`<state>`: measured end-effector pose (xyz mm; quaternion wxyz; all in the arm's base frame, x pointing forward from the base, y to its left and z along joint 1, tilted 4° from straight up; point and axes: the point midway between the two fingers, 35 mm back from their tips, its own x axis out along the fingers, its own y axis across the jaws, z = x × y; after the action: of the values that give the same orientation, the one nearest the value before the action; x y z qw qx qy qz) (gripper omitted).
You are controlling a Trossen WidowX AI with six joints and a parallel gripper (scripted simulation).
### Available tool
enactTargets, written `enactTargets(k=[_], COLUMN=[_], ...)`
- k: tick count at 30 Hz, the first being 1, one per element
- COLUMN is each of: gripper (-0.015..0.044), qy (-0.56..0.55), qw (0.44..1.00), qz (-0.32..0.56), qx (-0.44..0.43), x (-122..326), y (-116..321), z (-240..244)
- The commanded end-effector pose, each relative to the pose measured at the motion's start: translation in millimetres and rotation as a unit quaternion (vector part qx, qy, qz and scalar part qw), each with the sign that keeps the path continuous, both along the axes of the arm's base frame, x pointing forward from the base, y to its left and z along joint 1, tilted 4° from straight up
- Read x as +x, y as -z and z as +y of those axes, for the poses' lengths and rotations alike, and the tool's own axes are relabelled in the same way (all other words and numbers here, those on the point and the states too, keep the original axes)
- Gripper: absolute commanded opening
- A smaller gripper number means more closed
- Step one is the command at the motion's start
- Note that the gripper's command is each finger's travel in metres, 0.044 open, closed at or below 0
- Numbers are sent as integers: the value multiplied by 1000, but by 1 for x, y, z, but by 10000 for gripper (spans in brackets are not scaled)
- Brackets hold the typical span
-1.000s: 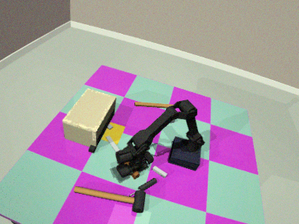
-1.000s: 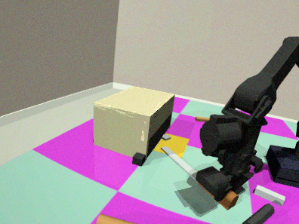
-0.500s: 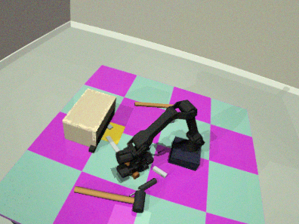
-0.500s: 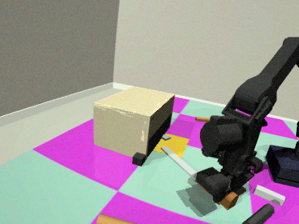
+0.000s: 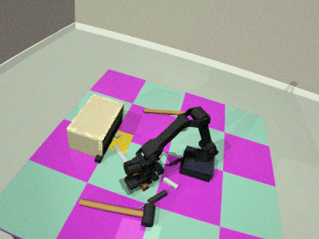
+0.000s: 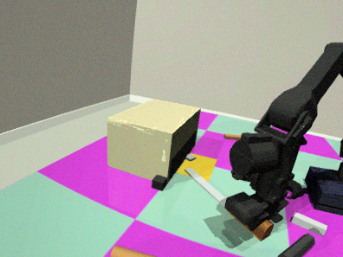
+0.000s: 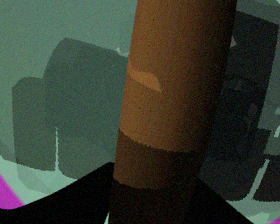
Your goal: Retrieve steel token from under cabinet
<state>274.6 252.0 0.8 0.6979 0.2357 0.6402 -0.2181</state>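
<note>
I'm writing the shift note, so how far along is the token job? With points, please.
Token (image 5: 117, 135) (image 6: 190, 157): already out from under the cabinet (image 5: 97, 113) (image 6: 139, 148), on the yellow area (image 5: 126, 141) (image 6: 207, 163); whether wholly inside, I can't tell. In hand: the claw (image 5: 138, 177) (image 6: 255, 213) grips the wooden-handled tool (image 5: 120, 154) (image 6: 205, 187) (image 7: 175, 75). Left: putting that down, opening, moving clear.
</note>
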Motion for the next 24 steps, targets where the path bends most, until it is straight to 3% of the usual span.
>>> enactTargets(k=[1, 24], gripper=[6, 0], qy=[0, -4], qw=[1000, 1000], qz=[0, -2], qx=[1, -2], x=[0, 26], y=[0, -3], z=[0, -19])
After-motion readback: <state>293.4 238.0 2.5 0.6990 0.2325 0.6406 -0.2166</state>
